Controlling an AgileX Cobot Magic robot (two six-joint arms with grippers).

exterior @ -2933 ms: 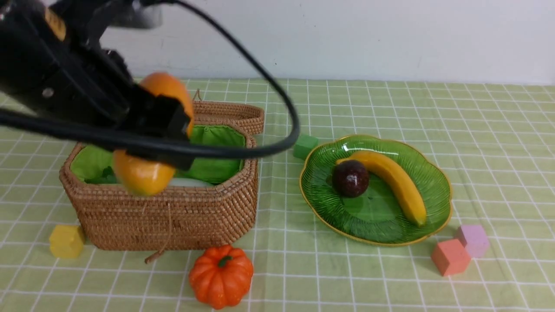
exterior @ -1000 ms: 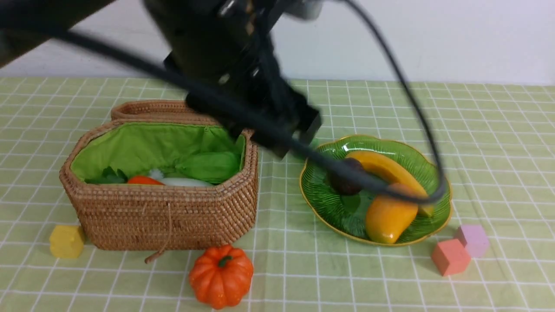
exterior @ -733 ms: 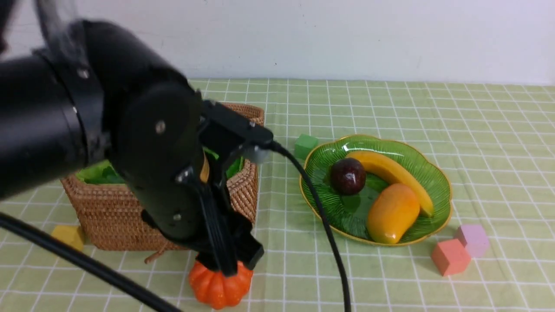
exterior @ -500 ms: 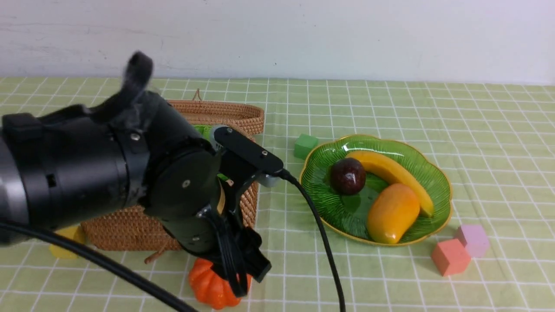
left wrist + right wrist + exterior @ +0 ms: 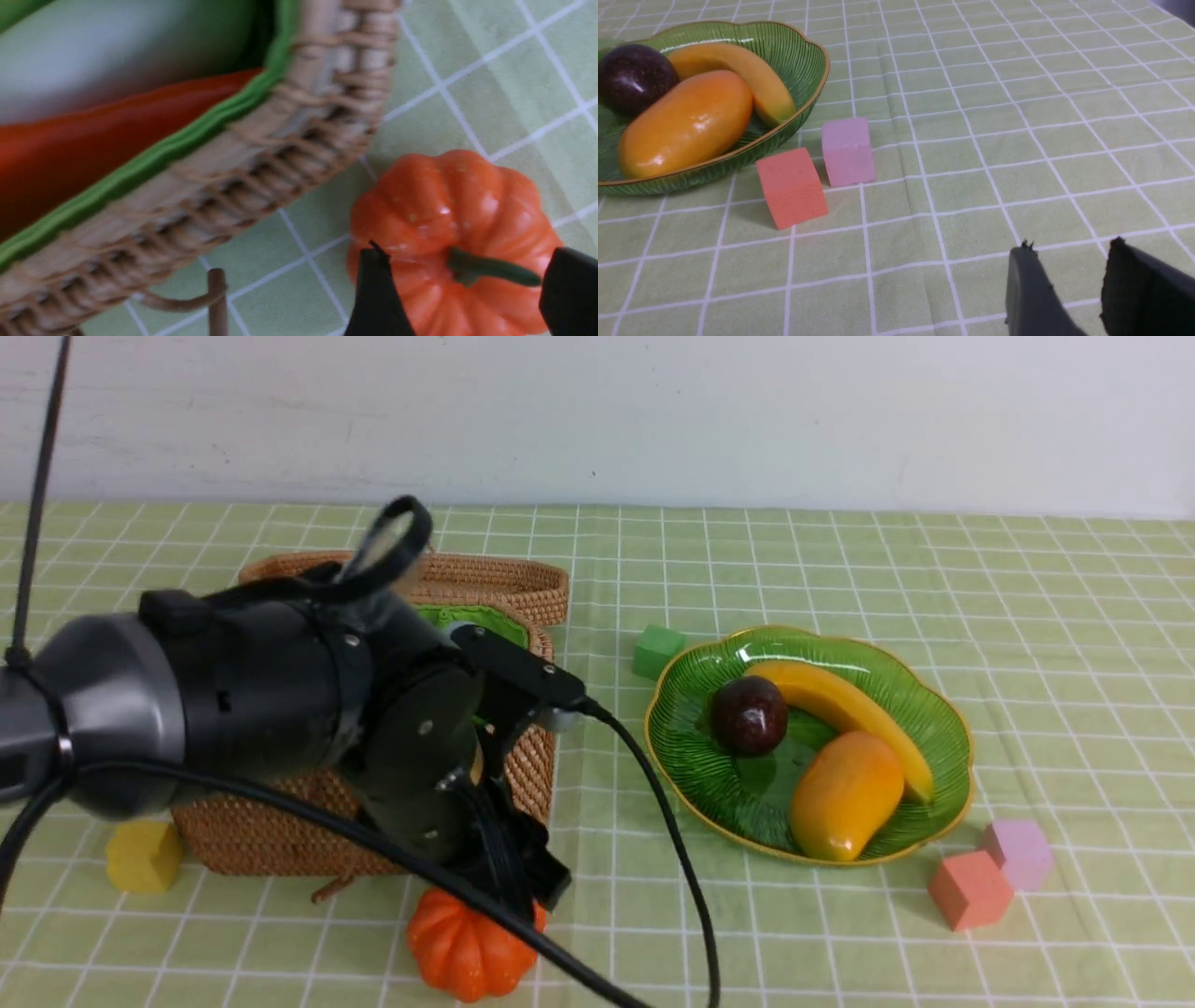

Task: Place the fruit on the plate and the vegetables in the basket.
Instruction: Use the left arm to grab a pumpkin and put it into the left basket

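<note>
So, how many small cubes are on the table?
4: a yellow cube left of the basket, a green cube behind the plate, and orange and pink cubes right of it. The arm may hide more.

Quick headcount: three fruits on the plate (image 5: 943, 728) (banana (image 5: 854, 705), mango (image 5: 845, 793), maroon fruit (image 5: 750, 714)), one pumpkin (image 5: 462, 952), one basket (image 5: 523, 775), four cubes: green (image 5: 657, 650), yellow (image 5: 142, 855), coral (image 5: 969, 889), lilac (image 5: 1019, 851).

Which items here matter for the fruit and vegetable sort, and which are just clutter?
Job items: pumpkin, banana, mango, maroon fruit, plate, basket, carrot inside it.
Clutter: yellow cube, green cube, salmon cube, lilac cube.
</note>
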